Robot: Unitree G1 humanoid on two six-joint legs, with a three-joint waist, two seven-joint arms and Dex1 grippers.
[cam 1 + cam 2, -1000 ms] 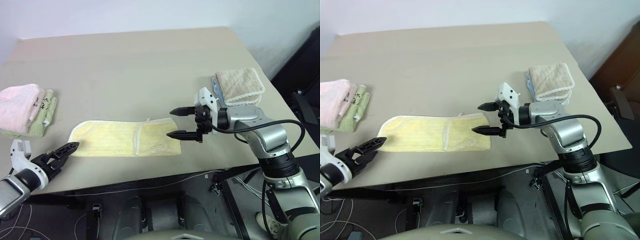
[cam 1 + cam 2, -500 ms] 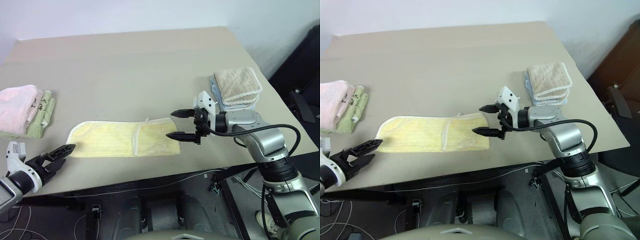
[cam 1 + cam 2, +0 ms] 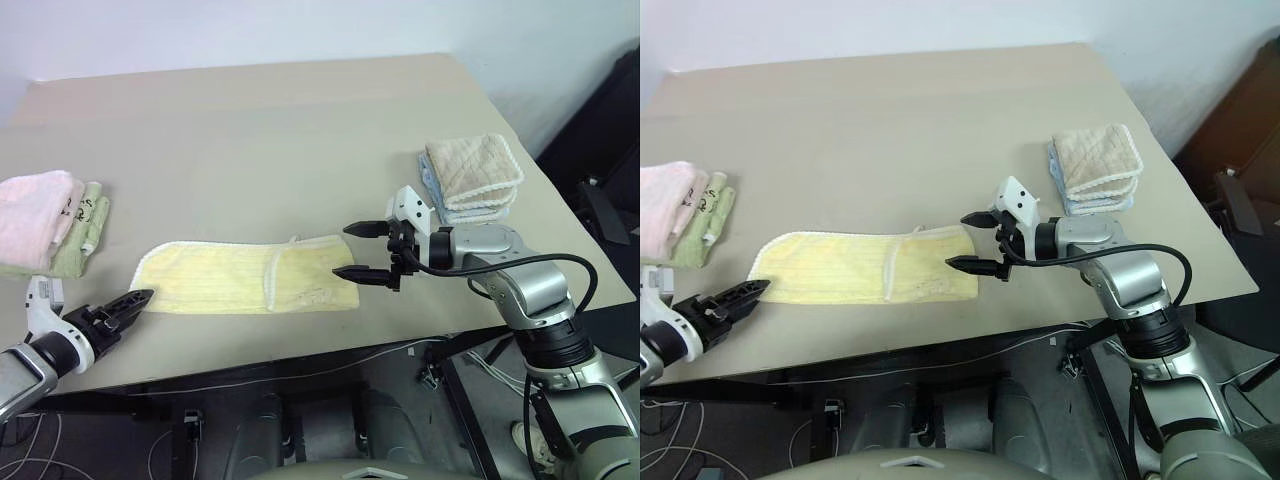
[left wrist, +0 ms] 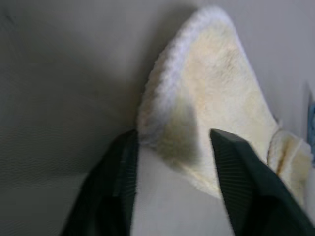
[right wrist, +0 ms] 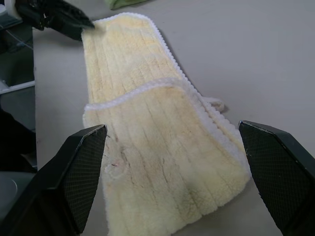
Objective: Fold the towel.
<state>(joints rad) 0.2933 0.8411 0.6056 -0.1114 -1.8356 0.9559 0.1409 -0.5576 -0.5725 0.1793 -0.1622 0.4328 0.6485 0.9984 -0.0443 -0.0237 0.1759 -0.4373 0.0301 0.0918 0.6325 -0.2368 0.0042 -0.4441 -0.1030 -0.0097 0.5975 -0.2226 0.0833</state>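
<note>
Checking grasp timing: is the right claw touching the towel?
Apart. The right wrist view shows the right claw open, towel lying between its fingers with gaps.

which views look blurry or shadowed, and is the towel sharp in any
Left wrist view: soft focus, the towel fuzzy, a dark shadow beside its hem. Right wrist view: towel ribs crisp in the middle, near black fingers sharp too. Left eye view: even light, mild shadows under the towel stacks.

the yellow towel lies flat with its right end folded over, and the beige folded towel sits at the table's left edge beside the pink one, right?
Not quite. The beige folded towel sits near the table's right edge, on a pale blue one, as the left eye view shows. The yellow towel does lie flat with its right end folded over; the pink towel is at the left.
</note>
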